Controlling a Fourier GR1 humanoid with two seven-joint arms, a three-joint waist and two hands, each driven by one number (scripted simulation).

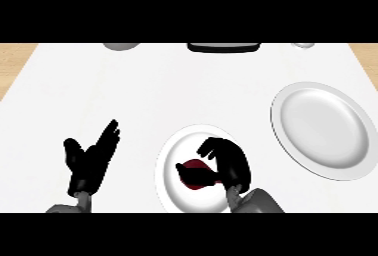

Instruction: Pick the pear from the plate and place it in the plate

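I get one view only, from the head, looking steeply down at the white tabletop [148, 85]. My forearms enter from the lower edge, fairly close. The tabletop runs on past the top of the view; wooden strips show at both upper corners.

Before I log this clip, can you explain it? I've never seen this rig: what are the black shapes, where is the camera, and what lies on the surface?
The camera looks steeply down from the robot's head at a white counter. The black shapes are its two hands on grey forearms. The left hand rests open, fingers up. The right hand curls around a dark red pear on the near plate. A second plate sits at the right, holding nothing. Items along the top of the view are cut off, so I can't name them.
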